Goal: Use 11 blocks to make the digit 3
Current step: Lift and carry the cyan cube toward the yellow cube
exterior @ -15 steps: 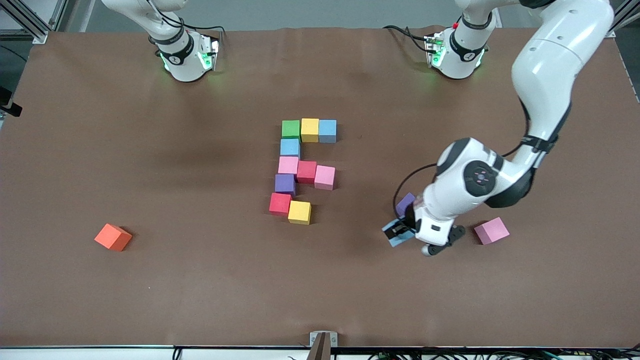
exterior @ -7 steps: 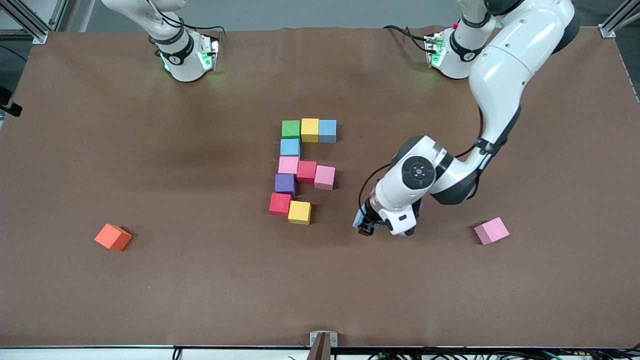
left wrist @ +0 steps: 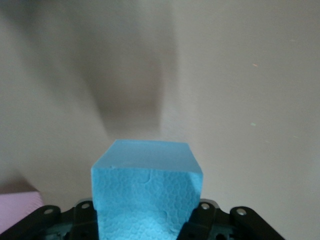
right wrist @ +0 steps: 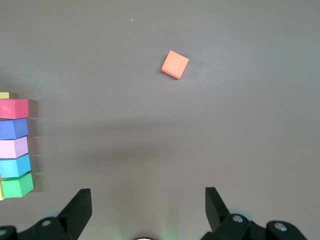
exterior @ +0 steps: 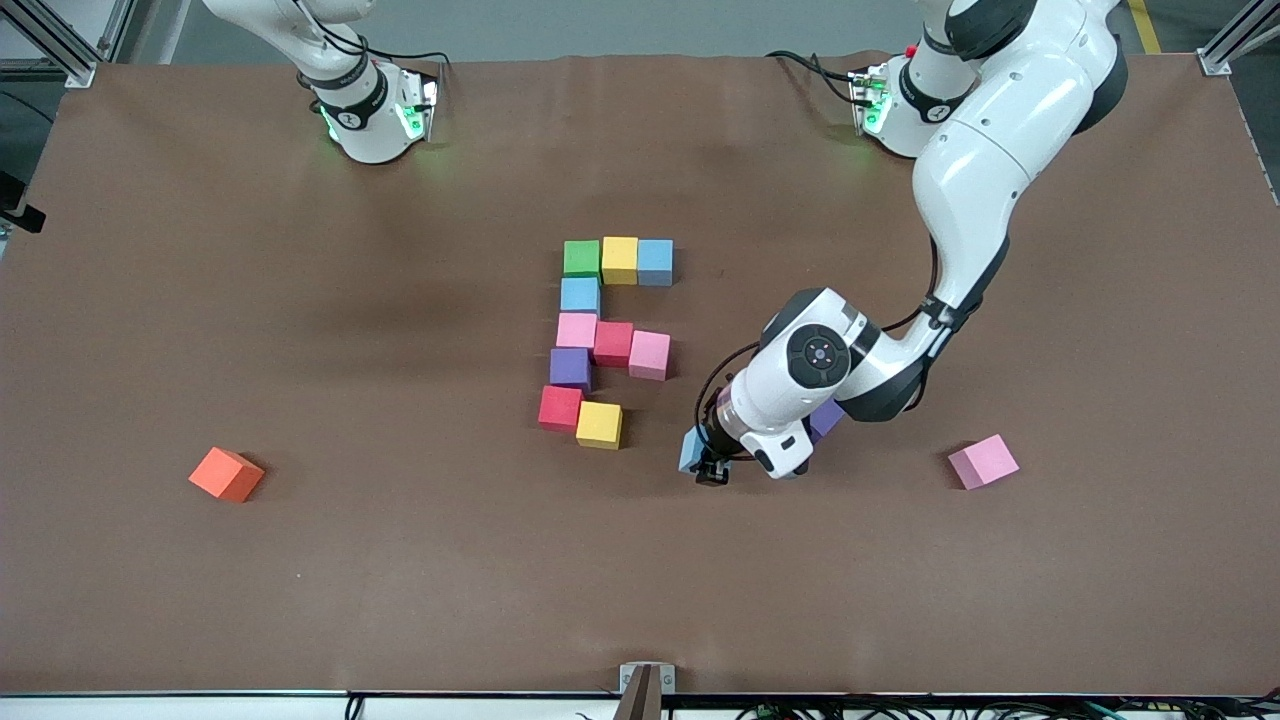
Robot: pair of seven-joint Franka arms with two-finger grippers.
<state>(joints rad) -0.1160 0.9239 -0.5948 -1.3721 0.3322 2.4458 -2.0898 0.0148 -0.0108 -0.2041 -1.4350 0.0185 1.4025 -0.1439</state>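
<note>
The cubes of the digit 3 touch one another at mid-table: a green (exterior: 581, 258), yellow (exterior: 619, 259) and light blue (exterior: 655, 261) bar, a pink-red-pink bar (exterior: 613, 343), and a red (exterior: 560, 407) and yellow (exterior: 599, 424) pair nearest the front camera. My left gripper (exterior: 705, 462) (left wrist: 147, 212) is shut on a light blue cube (exterior: 690, 448) (left wrist: 147, 195), over bare table beside that yellow cube, toward the left arm's end. My right gripper (right wrist: 147, 191) hangs open and holds nothing, high over the table.
A loose purple cube (exterior: 827, 415) lies half hidden under the left arm. A loose pink cube (exterior: 983, 461) sits toward the left arm's end. The orange cube (exterior: 226, 474) (right wrist: 175, 64) lies alone toward the right arm's end.
The left gripper has carried the light blue cube from beside the loose purple cube toward the figure's yellow cube. The right arm has not moved.
</note>
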